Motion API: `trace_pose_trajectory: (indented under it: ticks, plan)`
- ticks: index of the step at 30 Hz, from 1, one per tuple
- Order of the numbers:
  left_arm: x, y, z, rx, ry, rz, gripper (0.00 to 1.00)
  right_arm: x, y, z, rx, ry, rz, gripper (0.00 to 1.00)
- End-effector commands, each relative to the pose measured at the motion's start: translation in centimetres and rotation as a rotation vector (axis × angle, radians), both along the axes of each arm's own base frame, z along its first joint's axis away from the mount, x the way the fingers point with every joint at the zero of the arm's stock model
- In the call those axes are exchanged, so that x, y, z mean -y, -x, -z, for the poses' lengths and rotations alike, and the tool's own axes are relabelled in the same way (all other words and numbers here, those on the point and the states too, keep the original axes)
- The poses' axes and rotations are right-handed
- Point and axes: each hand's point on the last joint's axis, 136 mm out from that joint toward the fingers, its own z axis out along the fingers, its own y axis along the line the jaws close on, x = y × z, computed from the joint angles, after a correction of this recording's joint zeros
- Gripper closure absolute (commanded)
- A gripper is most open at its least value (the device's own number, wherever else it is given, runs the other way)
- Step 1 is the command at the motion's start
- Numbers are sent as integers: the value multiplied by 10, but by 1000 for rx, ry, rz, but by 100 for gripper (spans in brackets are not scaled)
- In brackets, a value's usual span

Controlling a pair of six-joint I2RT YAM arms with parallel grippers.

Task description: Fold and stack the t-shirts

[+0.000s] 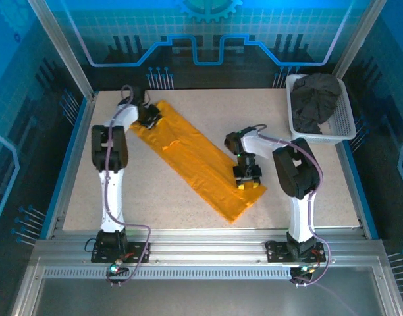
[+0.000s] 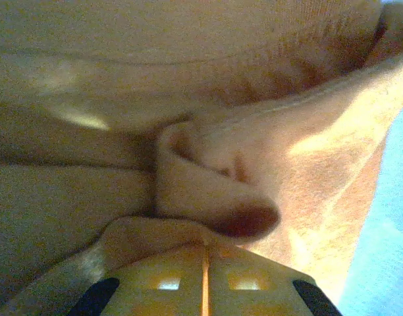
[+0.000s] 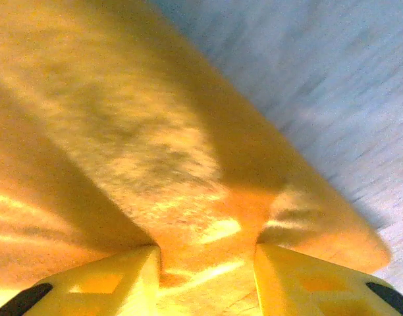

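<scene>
The left arm (image 1: 109,158) stands far left of the basket (image 1: 347,124). It reaches up the table (image 1: 155,204) with its elbow bent and its wrist turned toward the basket. The left fingers (image 1: 149,118) are pressed together on a bunched fold at the end of the orange shirt (image 1: 188,155) farthest from the basket. That shirt lies as a long flat strip, slanting down the table, left of the basket and well apart from it. The right arm (image 1: 297,172), below the basket, folds back leftward with its wrist pointing down. The right fingers (image 1: 247,179) are partly open and straddle a ridge of cloth on the strip's basket-side edge. The grey shirt (image 1: 317,99) is heaped inside the basket.
</scene>
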Motion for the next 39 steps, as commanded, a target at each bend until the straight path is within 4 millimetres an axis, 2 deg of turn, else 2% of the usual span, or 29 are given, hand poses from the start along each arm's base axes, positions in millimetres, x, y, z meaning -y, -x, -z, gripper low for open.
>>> trace_pose_trajectory:
  ticks: [1, 4, 7, 9, 12, 13, 15, 18, 21, 23, 26, 28, 29, 31, 34, 37, 39]
  plan:
    - [75, -39, 29, 55, 162, 33, 89, -35, 30, 10, -61, -81, 130, 57]
    - [130, -76, 21, 167, 271, 35, 87, -70, 36, 19, -70, -197, 236, 57]
    - [163, -103, -5, 301, 381, -26, 82, -96, 27, 16, -48, -244, 279, 57]
    - [170, -109, -25, 358, 408, -54, 79, -109, 21, 11, -37, -278, 315, 57]
    - [170, -113, -75, 447, 416, -39, 71, -121, 15, 2, -12, -328, 375, 56]
    - [168, -112, -99, 481, 414, -26, 67, -123, 13, -3, 2, -341, 387, 55]
    - [160, -107, -144, 534, 398, 5, 62, -120, 8, -17, 45, -355, 402, 54]
    - [150, -82, -201, 579, 332, 55, 55, -103, 2, -43, 133, -353, 414, 51]
    - [138, -39, -227, 579, 267, 69, 54, -76, 4, -59, 206, -344, 412, 47]
    - [132, -5, -221, 525, 256, 69, 54, -59, 12, -57, 219, -346, 406, 47]
    - [125, 63, -184, 347, 222, 105, 56, -37, 32, -46, 198, -325, 352, 48]
    - [126, 121, -152, 213, 225, 158, 57, -30, 45, -38, 187, -318, 274, 48]
    - [127, 148, -139, 150, 217, 189, 58, -30, 50, -35, 178, -325, 238, 48]
    - [125, 217, -108, -20, 167, 272, 58, -31, 64, -26, 137, -314, 182, 48]
    - [116, 301, -80, -192, 131, 337, 58, -39, 76, -16, 105, -318, 129, 47]
    - [116, 367, -59, -309, 165, 369, 56, -49, 80, -4, 76, -329, 118, 48]
    - [117, 399, -50, -370, 158, 398, 55, -57, 80, 1, 64, -333, 114, 49]
